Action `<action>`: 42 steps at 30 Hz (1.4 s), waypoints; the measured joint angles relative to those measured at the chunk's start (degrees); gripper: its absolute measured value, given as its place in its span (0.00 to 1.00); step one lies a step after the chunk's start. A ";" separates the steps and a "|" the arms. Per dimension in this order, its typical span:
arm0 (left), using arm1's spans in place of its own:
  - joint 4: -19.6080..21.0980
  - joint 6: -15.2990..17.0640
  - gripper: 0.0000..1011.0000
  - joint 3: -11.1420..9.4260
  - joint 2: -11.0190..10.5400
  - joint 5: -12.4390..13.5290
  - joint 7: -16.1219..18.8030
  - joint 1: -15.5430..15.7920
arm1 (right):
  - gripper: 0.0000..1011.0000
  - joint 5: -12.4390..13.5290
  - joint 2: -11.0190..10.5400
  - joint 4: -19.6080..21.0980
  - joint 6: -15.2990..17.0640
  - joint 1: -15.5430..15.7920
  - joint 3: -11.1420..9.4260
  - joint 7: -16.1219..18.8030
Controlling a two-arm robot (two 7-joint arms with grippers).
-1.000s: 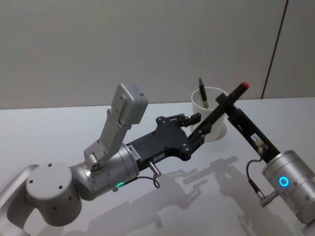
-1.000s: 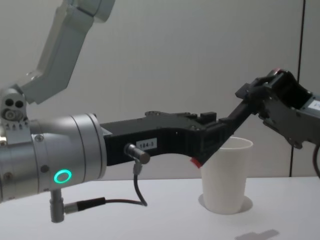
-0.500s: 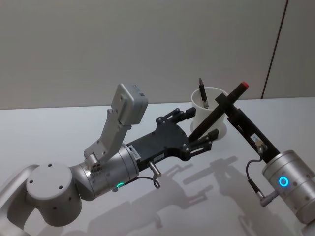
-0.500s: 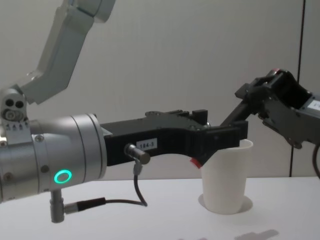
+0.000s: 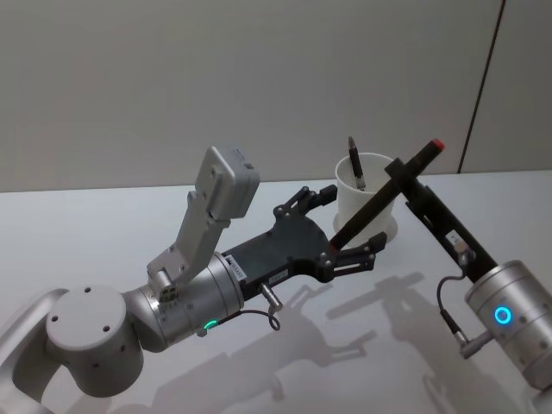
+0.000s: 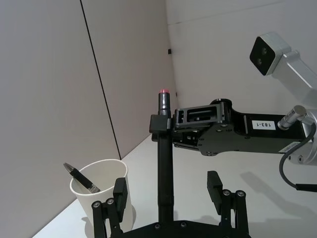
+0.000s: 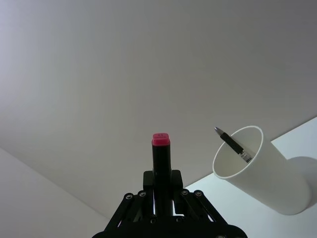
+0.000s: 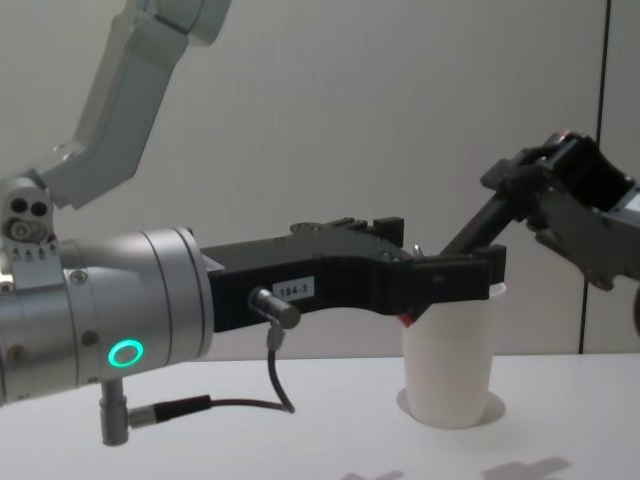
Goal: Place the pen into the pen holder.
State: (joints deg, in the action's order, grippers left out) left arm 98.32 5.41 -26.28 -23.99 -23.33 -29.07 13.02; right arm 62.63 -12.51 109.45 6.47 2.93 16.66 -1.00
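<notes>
So the left gripper (image 5: 352, 217) reaches in from the left over the white table (image 5: 95, 224). Its 2 fingers (image 5: 321, 193) are spread wide apart. The pen (image 5: 378, 200) runs through the gap between them, and in the left wrist view there's clear space on both sides, so neither finger touches it. The pen is black with a red cap, tilted, with its low end down near the left gripper's palm and the red end up to the right. It's up in the air, outside the pen holder (image 5: 354, 207), which stands upright on the table just beside it. 1 other dark pen (image 5: 354, 164) leans inside that cup against the rim. The right gripper (image 5: 402, 167) comes in from the right and is clamped on the pen just below the red cap.
</notes>
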 joint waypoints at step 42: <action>0.00 0.00 0.99 0.00 0.00 -0.01 0.00 0.00 | 0.21 -2.47 0.91 -12.06 -7.14 -10.48 -3.80 4.01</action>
State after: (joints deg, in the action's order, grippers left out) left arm 98.32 5.41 -26.28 -23.99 -23.33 -29.07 13.02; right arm 60.15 -11.60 97.39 -0.68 -7.55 12.86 3.01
